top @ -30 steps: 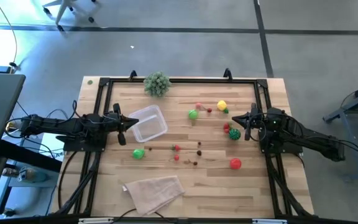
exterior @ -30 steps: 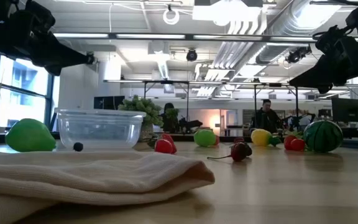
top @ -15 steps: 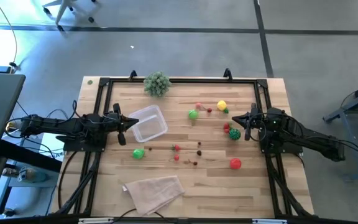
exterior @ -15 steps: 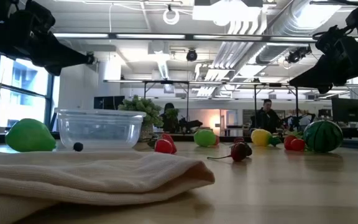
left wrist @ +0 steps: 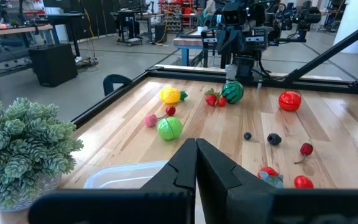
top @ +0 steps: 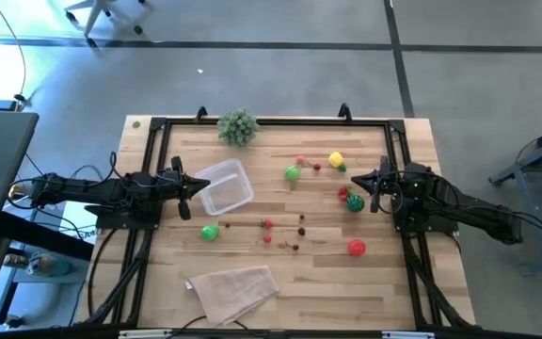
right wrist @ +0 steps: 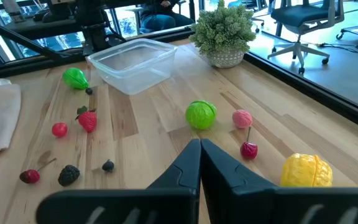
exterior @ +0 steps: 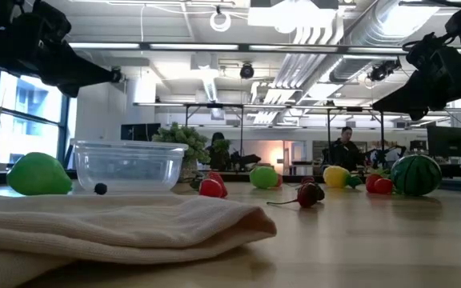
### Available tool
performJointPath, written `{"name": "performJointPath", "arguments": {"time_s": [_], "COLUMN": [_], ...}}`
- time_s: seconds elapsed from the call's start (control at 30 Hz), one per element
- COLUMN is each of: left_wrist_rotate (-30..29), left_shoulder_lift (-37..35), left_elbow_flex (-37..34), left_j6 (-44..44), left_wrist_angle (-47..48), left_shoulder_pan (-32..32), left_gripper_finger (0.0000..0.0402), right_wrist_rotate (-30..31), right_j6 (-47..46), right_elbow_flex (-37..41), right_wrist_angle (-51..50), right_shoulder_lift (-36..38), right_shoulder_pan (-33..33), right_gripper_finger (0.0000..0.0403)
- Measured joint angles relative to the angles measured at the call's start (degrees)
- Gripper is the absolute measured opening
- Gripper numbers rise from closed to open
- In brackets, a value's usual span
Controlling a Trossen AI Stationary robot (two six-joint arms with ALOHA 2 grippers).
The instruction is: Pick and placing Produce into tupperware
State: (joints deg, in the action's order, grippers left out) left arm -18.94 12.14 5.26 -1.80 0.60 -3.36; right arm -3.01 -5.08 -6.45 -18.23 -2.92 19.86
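Observation:
The clear tupperware [top: 224, 186] stands left of centre on the wooden table; it also shows in the right wrist view [right wrist: 132, 62]. Small produce lies scattered: a green ball [top: 293, 172], a yellow pepper [top: 336, 160], a little watermelon [top: 354, 201], a red tomato [top: 356, 248], a green pear [top: 210, 232] and several tiny red and dark berries [top: 267, 224]. My left gripper [left wrist: 196, 155] is shut and empty above the table's left side, beside the box. My right gripper [right wrist: 199, 155] is shut and empty above the right side, near the watermelon.
A bushy pale-green plant ball [top: 237, 126] stands at the far edge. A beige cloth [top: 233, 290] lies crumpled near the front edge. A black frame [top: 252, 121] runs along the table's edges.

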Motion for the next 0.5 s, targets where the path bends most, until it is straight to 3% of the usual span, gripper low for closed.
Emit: {"name": "performJointPath", "arguments": {"time_s": [0.5], "left_wrist_rotate": [0.0], "left_shoulder_lift": [0.0], "left_elbow_flex": [0.0], "left_j6": [0.0], "left_wrist_angle": [-0.3], "left_shoulder_pan": [0.0], "left_gripper_finger": [0.0001], "right_wrist_rotate": [1.3], "right_j6": [1.5], "right_elbow_flex": [0.0], "right_wrist_angle": [0.0], "right_shoulder_lift": [0.0], "right_shoulder_pan": [0.0], "right_gripper_finger": [0.0000]}}
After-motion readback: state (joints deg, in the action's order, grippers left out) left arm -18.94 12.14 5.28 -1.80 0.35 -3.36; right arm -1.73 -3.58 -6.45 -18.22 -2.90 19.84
